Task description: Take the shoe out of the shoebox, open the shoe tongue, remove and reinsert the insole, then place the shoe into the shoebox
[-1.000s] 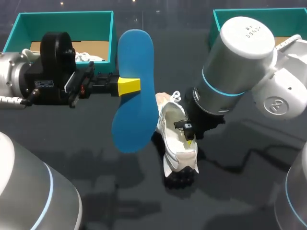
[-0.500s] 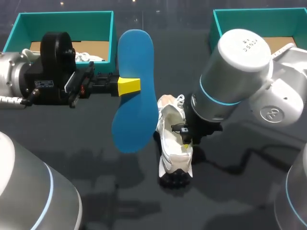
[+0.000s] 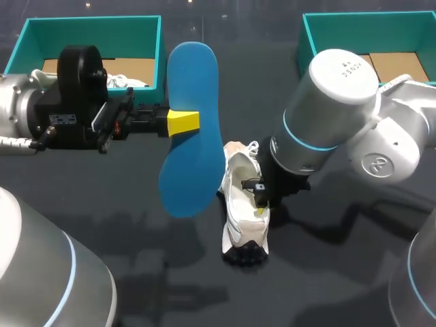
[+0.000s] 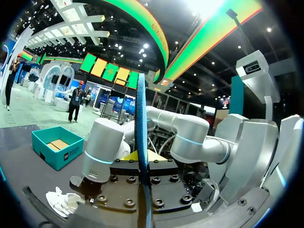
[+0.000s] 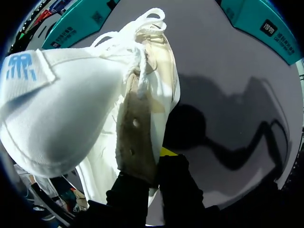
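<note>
Mid-table, white mesh sneaker (image 3: 244,204): lowered toward the table in the last second, now well below the flat blue foam insole (image 3: 194,122).
Right gripper (image 3: 261,204): clamped on the sneaker's side wall.
Left gripper (image 3: 182,122): unmoved, pinching the insole mid-length, aloft.
Meaning: sneaker opening lowered further below the insole, so reinsertion is probably next.

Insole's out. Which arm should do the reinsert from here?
Left. The left arm has its jaws shut on the blue insole, held well above the white shoe. The right arm has its jaws pinching the shoe's side wall, so it is probably best left steadying the shoe.
</note>
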